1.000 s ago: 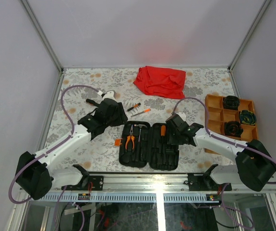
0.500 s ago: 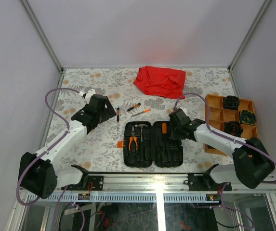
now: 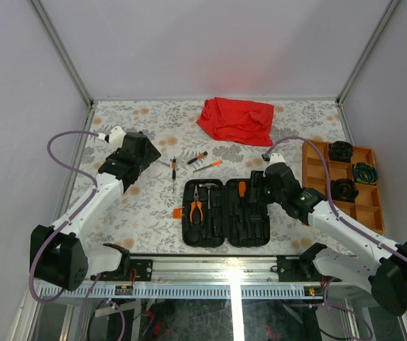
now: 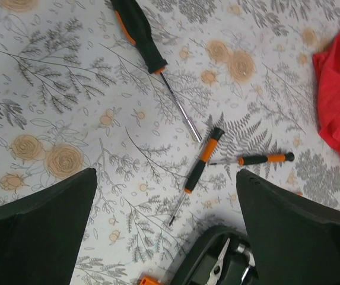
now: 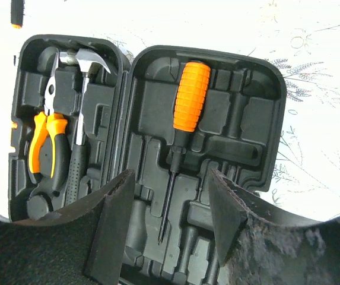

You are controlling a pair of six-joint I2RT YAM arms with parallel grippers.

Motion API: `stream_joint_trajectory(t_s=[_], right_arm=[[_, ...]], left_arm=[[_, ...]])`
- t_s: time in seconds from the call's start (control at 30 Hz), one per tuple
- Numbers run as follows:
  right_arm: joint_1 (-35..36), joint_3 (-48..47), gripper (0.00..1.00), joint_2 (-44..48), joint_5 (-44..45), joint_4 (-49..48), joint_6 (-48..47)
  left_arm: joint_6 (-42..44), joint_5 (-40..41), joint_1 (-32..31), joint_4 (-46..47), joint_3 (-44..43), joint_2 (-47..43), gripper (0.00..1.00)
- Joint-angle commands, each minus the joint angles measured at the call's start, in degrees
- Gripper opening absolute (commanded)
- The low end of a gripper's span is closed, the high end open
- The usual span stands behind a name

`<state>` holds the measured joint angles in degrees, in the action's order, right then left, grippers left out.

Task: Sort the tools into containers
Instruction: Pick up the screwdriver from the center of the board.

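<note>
I am holding my left fingers (image 4: 39,237) spread wide and empty above the desk (image 4: 51,89), looking down on three loose screwdrivers. The long screwdriver (image 4: 139,35) is lying farthest from the case (image 4: 217,264), its axis slanting in the wrist view from upper left to lower right, handle away from the case and tip toward it. The middle screwdriver (image 4: 200,161) and the small screwdriver (image 4: 259,159) are lying just past that tip, near the case. All three are sitting on my left arm's side of the case, so I am judging that arm the nearer one. For the long one I would be turning the wrist so the fingers close across the handle, not along it.

My right fingers (image 5: 113,231) are hovering partly spread over the open case, gripping nothing. Below them an orange screwdriver (image 5: 188,101) is resting in its slot, with pliers (image 5: 46,145) and hammer (image 5: 79,119) in the other half. The tray (image 3: 318,169) is sitting further right.
</note>
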<state>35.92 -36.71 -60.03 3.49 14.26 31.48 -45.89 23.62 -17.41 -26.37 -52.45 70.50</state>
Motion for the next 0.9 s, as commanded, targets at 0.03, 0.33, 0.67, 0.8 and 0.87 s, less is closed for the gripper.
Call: stream_joint_trajectory(t_s=[0.03, 0.33, 0.67, 0.8, 0.87], right_arm=[[-0.24, 0.62, 0.59, 3.62, 2.64, -0.97, 0.77], [-0.19, 4.17, 0.59, 5.91, -1.37, -2.11, 4.69], [-0.24, 9.62, 0.58, 8.09, -1.1, -4.43, 8.2], [-0.24, 9.64, 0.58, 9.07, -0.64, -3.29, 7.54], [-0.24, 9.68, 0.58, 9.55, -0.66, -2.99, 7.19]], left_arm=[[-3.83, 5.28, 2.24, 2.76, -1.09, 2.26, 1.0], [-5.03, 1.63, 4.47, 5.04, -5.33, 11.58, 1.0], [-5.01, 2.37, 7.79, 2.35, -15.85, 27.06, 0.95], [-4.87, 0.86, 9.48, 2.94, -17.87, 30.68, 0.94], [-3.73, 0.0, 10.11, 3.77, -18.63, 32.47, 0.93]])
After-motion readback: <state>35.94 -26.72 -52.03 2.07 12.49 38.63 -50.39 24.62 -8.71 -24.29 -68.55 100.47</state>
